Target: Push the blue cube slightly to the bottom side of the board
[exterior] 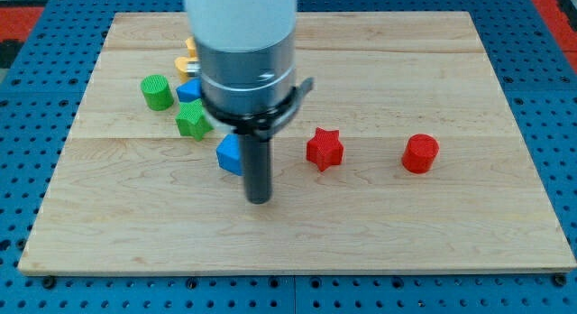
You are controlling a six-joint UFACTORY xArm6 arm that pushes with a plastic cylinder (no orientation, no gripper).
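Observation:
The blue cube [230,155] lies left of the board's middle, partly hidden behind the rod. My tip [259,200] rests on the board just right of and below the cube, with a clear gap between them. The arm's white and grey body hangs over the upper middle of the view and hides part of the board behind it.
A green star [192,121], a second blue block [188,91], a green cylinder [157,92] and yellow blocks [187,63] cluster at the upper left. A red star [325,149] and a red cylinder [420,153] lie to the right. The wooden board [451,224] sits on blue pegboard.

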